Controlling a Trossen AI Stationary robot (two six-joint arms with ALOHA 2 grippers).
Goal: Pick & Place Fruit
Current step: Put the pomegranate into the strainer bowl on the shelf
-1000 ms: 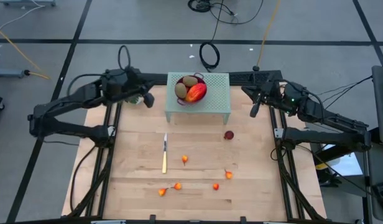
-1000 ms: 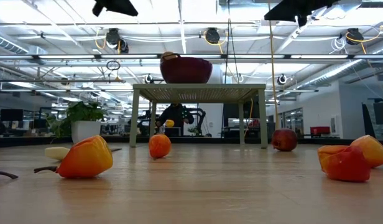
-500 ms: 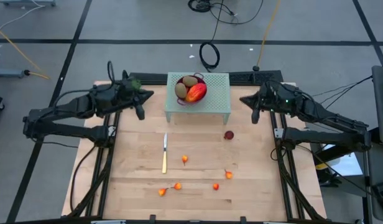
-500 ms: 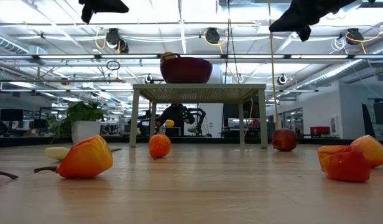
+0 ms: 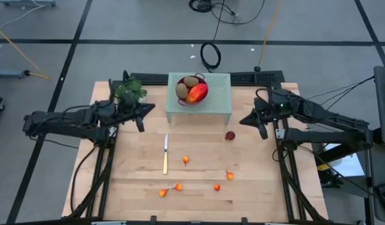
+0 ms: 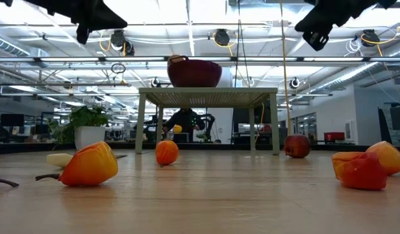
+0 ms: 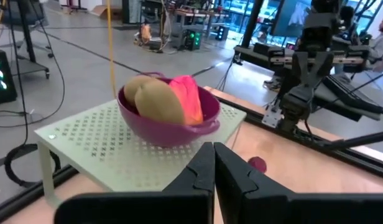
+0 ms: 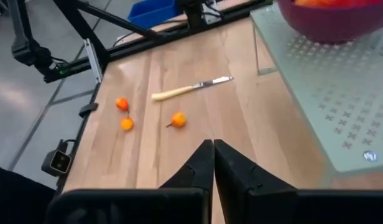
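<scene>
High view: pale wooden table point(image 5: 199, 200) with a small mint-green perforated stand point(image 5: 219, 103) at its far middle. On the stand sits a magenta bowl point(image 5: 201, 99) holding two brown-green kiwi-like ovals point(image 5: 185, 85) and one oblong red-yellow mango-like fruit point(image 5: 197, 93).

Loose fruit on the boards: one dark red ball point(image 5: 230, 135) just in front of the stand's right end; five tiny orange-red pieces nearer the front edge, namely one point(image 5: 185, 160) beside the knife, one point(image 5: 230, 175) farther right, and three point(image 5: 178, 187) in a loose row at the front. Slim yellow-handled knife point(image 5: 165, 154) lies lengthwise, left of centre. Green leafy plant point(image 5: 130, 90) at the far left corner.

Left pincer point(image 5: 140, 120) hangs above the table left of the stand, fingers together, nothing held; left wrist view shows its dark fingertips point(image 7: 214, 163) pressed shut, pointed toward the bowl. Right pincer point(image 5: 261, 127) hangs right of the stand near the dark red ball, also closed and empty; right wrist view shows the fingertips point(image 8: 213, 155) meeting, with knife and three orange pieces beyond.

Low view: both arms high above the table.
</scene>
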